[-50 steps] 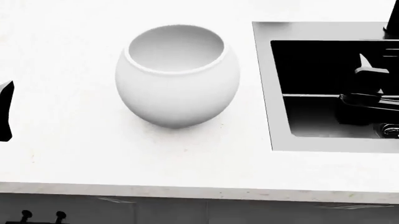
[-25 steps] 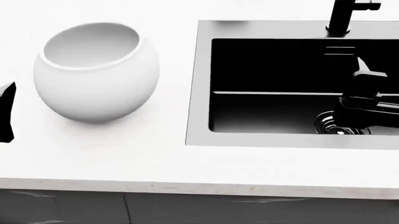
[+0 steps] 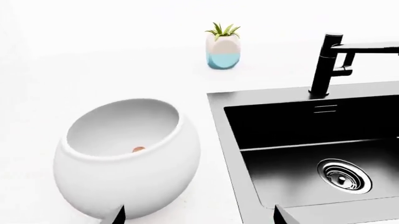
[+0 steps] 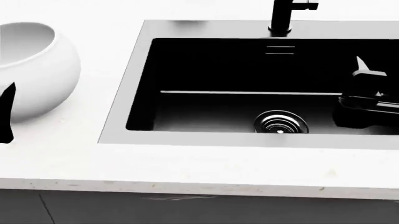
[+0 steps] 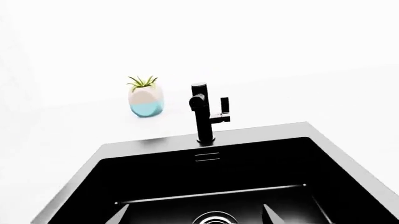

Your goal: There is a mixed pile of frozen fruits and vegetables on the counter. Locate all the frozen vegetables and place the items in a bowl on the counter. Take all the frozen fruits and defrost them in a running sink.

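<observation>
Head view puts your right gripper [image 4: 367, 100] over the sink's [image 4: 118, 116] right end, its basin empty down to the drain [image 4: 281, 122]; the tap [image 4: 283, 14] stands at the sink's back edge. Both wrist views show finger tips spread, pinching nothing. One bowl [image 3: 124, 158] sits just beside the sink's left edge, nearer your left gripper [image 3: 199, 215], an orange-pink sliver [image 3: 138, 149] inside. No fruits visible.

Large plain white round bowl [image 3: 124, 172]: upright on flat white speckled counter [image 4: 187, 163], just beside the sink; small orange-pink bit visible inside. Rectangular dark-interior steel-rimmed sink [image 4: 118, 116]: chrome drain [image 4: 281, 122], black tap [image 5: 206, 114], no produce seen.
</observation>
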Robot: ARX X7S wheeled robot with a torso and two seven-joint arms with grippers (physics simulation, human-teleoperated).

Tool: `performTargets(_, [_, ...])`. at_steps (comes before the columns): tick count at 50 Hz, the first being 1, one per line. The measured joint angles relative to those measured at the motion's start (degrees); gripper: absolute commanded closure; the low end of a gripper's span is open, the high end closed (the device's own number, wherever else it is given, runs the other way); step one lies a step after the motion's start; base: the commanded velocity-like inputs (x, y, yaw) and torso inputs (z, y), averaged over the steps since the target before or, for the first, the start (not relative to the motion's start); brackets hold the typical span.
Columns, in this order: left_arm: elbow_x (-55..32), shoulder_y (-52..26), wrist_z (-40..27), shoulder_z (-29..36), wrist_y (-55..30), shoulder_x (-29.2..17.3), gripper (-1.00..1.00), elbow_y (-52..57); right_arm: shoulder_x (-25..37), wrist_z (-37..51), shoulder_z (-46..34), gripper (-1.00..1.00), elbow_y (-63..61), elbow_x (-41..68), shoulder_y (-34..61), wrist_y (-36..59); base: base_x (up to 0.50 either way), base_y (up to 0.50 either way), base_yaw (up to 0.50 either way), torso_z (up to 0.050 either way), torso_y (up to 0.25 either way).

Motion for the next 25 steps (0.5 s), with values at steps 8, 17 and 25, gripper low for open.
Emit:
performTargets(8, [0.2,0.17,0.06,0.22,0.14,0.32,-1.0,-0.04,0.09,-0.13,0.01,-1.0,0.04,-0.02,-0.02,0.12,0.0,-0.5,0.0,0.0,0.0])
performTargets(17, [0.34,0.39,0.01,0.39,0.36,0.68,-1.0,-0.09,0.06,-0.45,-0.06,-1.0,0.09,-0.29,-0.16,0.12,0.0,-0.5,0.0,0.0,0.0])
performTargets(25, [0.5,0.57,0.29,0.26,0.76,0.77,-1.0,-0.31,-0.28,-0.69,-0.33,-1.0,0.45,-0.58,0.65,0.49,0.0,-0.5,0.0,0.0,0.0])
